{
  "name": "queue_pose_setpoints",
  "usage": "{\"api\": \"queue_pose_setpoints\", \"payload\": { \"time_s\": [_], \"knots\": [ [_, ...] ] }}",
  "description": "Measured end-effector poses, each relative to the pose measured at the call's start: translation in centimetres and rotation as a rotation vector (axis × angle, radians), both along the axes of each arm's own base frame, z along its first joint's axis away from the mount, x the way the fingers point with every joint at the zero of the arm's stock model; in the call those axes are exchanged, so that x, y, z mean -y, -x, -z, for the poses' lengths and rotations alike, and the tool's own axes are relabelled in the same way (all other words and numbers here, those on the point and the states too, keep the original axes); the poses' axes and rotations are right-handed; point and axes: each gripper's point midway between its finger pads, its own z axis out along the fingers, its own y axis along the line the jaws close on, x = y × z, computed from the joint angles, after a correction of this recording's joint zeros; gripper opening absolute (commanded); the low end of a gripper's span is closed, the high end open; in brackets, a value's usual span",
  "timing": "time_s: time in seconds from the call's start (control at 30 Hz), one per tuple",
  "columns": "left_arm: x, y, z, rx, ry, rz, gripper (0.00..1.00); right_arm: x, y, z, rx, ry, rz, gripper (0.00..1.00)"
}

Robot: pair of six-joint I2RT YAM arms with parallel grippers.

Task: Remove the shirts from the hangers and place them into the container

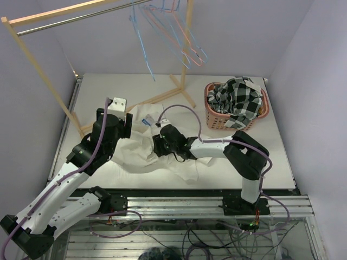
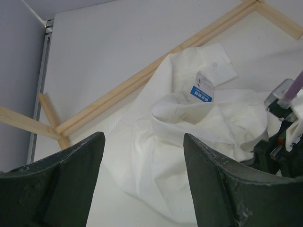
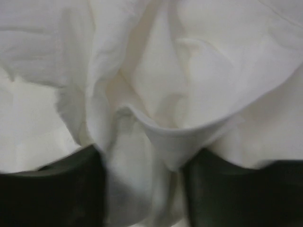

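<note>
On the white table (image 1: 222, 174), the white shirt (image 1: 133, 158) is spread crumpled. Just left of it the left gripper (image 2: 143, 137) is held with jaws wide apart. The right gripper (image 3: 142, 156) is set into its middle, cloth between its jaws; whether it is clamped cannot be told. Right of the shirt, farther back, the checked shirt (image 1: 236, 100) is heaped in the pink basket (image 1: 214, 120). Behind, bare hangers (image 1: 190, 51) are hung on a wooden rack (image 1: 38, 67) against lilac walls (image 1: 255, 32).

White-and-black arms (image 1: 59, 190) carry purple cables (image 1: 184, 108) and end in dark, scuffed fingers (image 2: 52, 184).
</note>
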Motion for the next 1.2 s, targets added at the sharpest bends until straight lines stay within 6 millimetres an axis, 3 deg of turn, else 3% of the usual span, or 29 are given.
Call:
{"api": "queue_pose_setpoints", "payload": {
  "time_s": [0.03, 0.1, 0.23, 0.33, 0.4, 0.53, 0.63, 0.8, 0.87, 0.93, 1.03, 1.2],
  "knots": [
    [0.0, 0.0, 0.0, 0.0, -0.001, 0.0, 0.78, 0.1, -0.1, 0.3, 0.004, -0.007, 0.006, 0.13],
    [0.0, 0.0, 0.1, -0.002, -0.002, 0.0, 0.78, 0.4, -0.1, 0.7, 0.009, -0.021, 0.014, 0.0],
    [0.1, -0.1, 0.2, -0.005, -0.003, 0.002, 0.78, 0.8, 0.3, 1.2, 0.017, -0.09, 0.031, 0.0],
    [0.1, -0.1, 0.2, -0.006, -0.003, 0.003, 0.78, 2.1, 1.9, 1.1, 0.005, -0.139, 0.036, 0.0],
    [0.1, -0.1, 0.2, -0.006, -0.003, 0.004, 0.78, 3.7, 3.3, 0.8, -0.012, -0.142, 0.043, 0.0],
    [0.2, -0.1, 0.2, -0.008, -0.003, 0.007, 0.78, 8.7, 6.4, -0.2, -0.051, -0.071, 0.08, 0.0],
    [0.3, -0.1, 0.2, -0.009, -0.002, 0.01, 0.78, 10.9, 6.8, -4.9, 0.007, -0.096, 0.123, 0.0],
    [0.3, -0.1, 0.3, -0.01, 0.0, 0.013, 0.78, 13.5, 4.2, -20.0, 0.251, -0.262, 0.248, 0.0],
    [0.3, -0.1, 0.3, -0.01, 0.0, 0.014, 0.78, 15.1, 2.5, -25.1, 0.332, -0.273, 0.319, 0.0],
    [0.4, -0.1, 0.3, -0.011, 0.001, 0.016, 0.78, 16.8, 0.5, -28.7, 0.388, -0.246, 0.388, 0.0],
    [0.4, -0.1, 0.3, -0.011, 0.001, 0.018, 0.78, 20.0, -3.6, -32.5, 0.443, -0.158, 0.503, 0.0],
    [0.5, -0.1, 0.3, -0.012, 0.003, 0.021, 0.78, 23.4, -9.2, -35.2, 0.434, -0.065, 0.619, 0.0]
  ]
}}
